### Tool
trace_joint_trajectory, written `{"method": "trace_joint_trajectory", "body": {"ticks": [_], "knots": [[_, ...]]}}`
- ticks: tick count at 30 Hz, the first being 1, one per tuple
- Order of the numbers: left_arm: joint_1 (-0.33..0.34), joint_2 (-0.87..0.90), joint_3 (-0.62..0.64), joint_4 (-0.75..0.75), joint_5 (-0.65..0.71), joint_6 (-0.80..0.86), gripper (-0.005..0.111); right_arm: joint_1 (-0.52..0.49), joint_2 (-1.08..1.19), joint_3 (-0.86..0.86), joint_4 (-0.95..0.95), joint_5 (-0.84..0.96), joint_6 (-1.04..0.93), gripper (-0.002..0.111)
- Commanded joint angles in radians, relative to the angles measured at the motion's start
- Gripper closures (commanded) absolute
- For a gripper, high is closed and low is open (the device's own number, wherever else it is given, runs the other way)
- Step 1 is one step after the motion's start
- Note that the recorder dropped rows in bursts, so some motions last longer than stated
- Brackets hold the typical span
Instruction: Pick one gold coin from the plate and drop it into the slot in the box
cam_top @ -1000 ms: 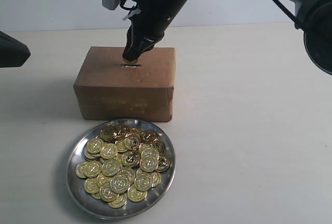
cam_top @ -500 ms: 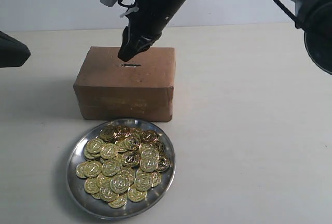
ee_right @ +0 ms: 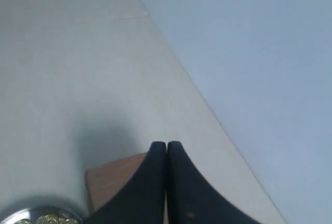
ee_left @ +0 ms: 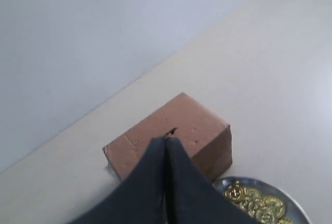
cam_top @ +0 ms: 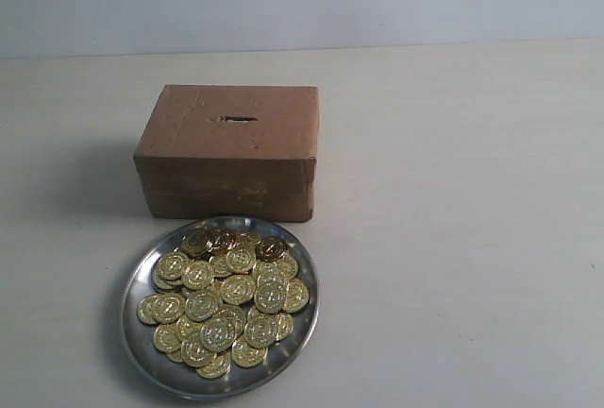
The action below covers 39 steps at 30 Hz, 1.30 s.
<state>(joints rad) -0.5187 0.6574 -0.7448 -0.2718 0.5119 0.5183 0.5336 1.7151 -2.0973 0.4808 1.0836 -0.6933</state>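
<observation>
In mid-frame, the brown cardboard box (cam_top: 226,153) with its dark slot (cam_top: 238,119) sat behind the round silver plate (cam_top: 130,321) of gold coins (cam_top: 222,299). Your left gripper (ee_left: 166,143) and right gripper (ee_right: 166,147) were pinched closed on nothing; the job looked either done or not begun.

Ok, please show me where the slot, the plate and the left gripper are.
slot (cam_top: 239,119), exterior view, middle of the dark slit.
plate (cam_top: 307,332), exterior view, bare right rim.
left gripper (ee_left: 166,141), left wrist view, between the shut fingertips.

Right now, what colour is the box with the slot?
Brown: the box is plain scuffed cardboard, shown best in the exterior view.
</observation>
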Motion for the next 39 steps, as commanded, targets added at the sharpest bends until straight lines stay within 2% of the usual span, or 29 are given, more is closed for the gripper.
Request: {"method": "trace_joint_trajectory", "body": {"ticks": [1,3,4,7,8,9,10,11,12,14,16,18,22,25,31,35,39], "knots": [[0.002,-0.133,0.134,-0.103,-0.115,-0.030,0.107,-0.001,-0.232,0.079,-0.016,0.028,0.098,0.108],[0.002,-0.187,0.189,-0.161,-0.146,-0.034,0.107,-0.001,-0.351,0.154,-0.031,0.021,0.146,0.108],[0.002,-0.234,0.240,-0.221,-0.173,-0.036,0.107,0.001,-0.472,0.253,-0.047,0.011,0.188,0.108],[0.002,-0.284,0.299,-0.256,-0.186,-0.039,0.107,0.001,-0.650,0.455,-0.049,-0.053,0.260,0.108],[0.002,-0.306,0.336,-0.257,-0.189,-0.064,0.107,0.001,-0.779,0.645,-0.049,-0.134,0.278,0.108],[0.002,-0.314,0.352,-0.257,-0.192,-0.076,0.107,0.001,-0.843,0.754,-0.047,-0.201,0.290,0.108],[0.002,-0.323,0.378,-0.258,-0.204,-0.091,0.107,0.001,-0.954,0.963,-0.041,-0.372,0.318,0.108],[0.002,-0.325,0.392,-0.261,-0.213,-0.107,0.107,0.001,-1.011,1.085,-0.030,-0.472,0.329,0.108],[0.002,-0.325,0.415,-0.265,-0.236,-0.116,0.107,0.001,-1.105,1.299,0.012,-0.655,0.329,0.108],[0.002,-0.325,0.454,-0.298,-0.284,-0.116,0.107,0.001,-1.218,1.589,0.119,-0.895,0.329,0.108],[0.002,-0.325,0.505,-0.338,-0.341,-0.116,0.107,0.001,-1.300,1.810,0.205,-1.043,0.329,0.108],[0.002,-0.325,0.560,-0.372,-0.400,-0.116,0.107,0.001,-1.357,1.940,0.206,-1.111,0.329,0.108],[0.002,-0.325,0.689,-0.400,-0.503,-0.146,0.107,0.001,-1.448,2.077,0.209,-1.197,0.330,0.108],[0.002,-0.325,0.745,-0.402,-0.554,-0.161,0.107,0.001,-1.476,2.097,0.178,-1.219,0.322,0.108],[0.002,-0.325,0.745,-0.356,-0.563,-0.151,0.107,0.001,-1.484,2.097,0.168,-1.204,0.266,0.108],[0.002,-0.325,0.745,-0.219,-0.565,-0.149,0.107,0.001,-1.484,2.097,0.168,-1.174,0.225,0.108],[0.002,-0.325,0.745,-0.211,-0.590,-0.160,0.107,0.001,-1.484,2.097,0.168,-1.128,0.225,0.108]]}}
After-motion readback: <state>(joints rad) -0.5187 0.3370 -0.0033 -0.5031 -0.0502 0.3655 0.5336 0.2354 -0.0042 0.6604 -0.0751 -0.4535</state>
